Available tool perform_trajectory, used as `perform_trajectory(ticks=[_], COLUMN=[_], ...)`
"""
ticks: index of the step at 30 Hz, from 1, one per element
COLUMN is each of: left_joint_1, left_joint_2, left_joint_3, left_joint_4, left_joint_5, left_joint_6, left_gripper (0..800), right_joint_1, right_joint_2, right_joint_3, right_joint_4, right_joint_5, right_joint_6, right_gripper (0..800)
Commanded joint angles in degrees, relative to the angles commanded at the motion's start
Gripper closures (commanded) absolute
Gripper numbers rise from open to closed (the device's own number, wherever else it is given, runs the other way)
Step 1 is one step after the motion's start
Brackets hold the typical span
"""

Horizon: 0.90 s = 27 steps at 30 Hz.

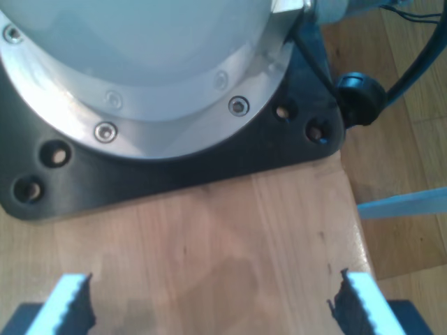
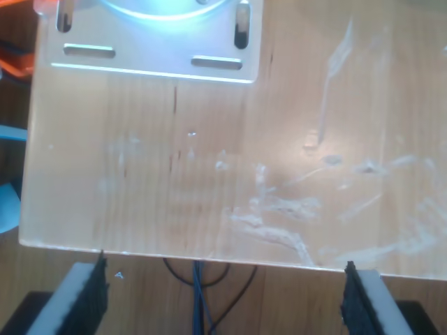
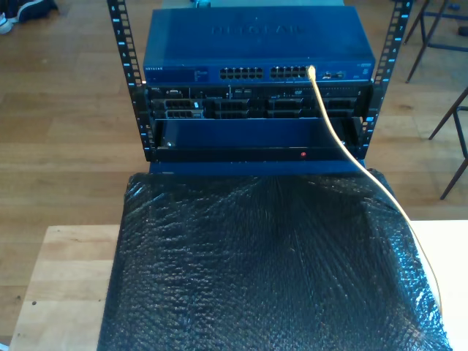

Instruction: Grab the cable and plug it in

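Item 1, my first gripper (image 1: pixel 216 303): jaws spread wide, nothing between them, poised over a pale wooden tabletop (image 1: pixel 209 237). Ahead of the fingertips (image 1: pixel 73 303) sits a black base plate (image 1: pixel 174 164) carrying a round silver flange with bolts (an arm's mounting), and a black connector (image 1: pixel 360 98) with a dark lead sits beside the plate's corner.

Item 2, my second gripper (image 2: pixel 223 296): jaws likewise apart and holding nothing, hanging above the edge of a scuffed wooden board (image 2: pixel 209 181). A slotted metal bracket (image 2: pixel 150 52) lies at the board's far end; thin dark and blue wires (image 2: pixel 199 293) run below the near edge, between the jaws.

Item 3, the cable (image 3: pixel 344 146): yellow, its tip seated in a port of the blue network switch (image 3: pixel 256 44) on the rack, trailing down across black bubble wrap (image 3: pixel 263 270) toward the exterior view's right. Neither gripper touches it.
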Motion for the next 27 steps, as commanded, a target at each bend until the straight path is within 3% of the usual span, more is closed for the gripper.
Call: perform_trajectory(ticks=[15, 27], left_joint_1=[0.0, 0.0], left_joint_2=[0.0, 0.0], left_joint_3=[0.0, 0.0], left_joint_4=[0.0, 0.0], left_joint_5=[0.0, 0.0], left_joint_6=[0.0, 0.0], left_gripper=[0, 0], right_joint_1=[-0.62, -0.79], right_joint_2=[-4.84, -5.01], right_joint_3=[5.89, 12.31], right_joint_4=[0.18, 0.09], right_joint_5=[-1.76, -12.04], right_joint_6=[-1.32, -2.2], right_gripper=[11, 11])
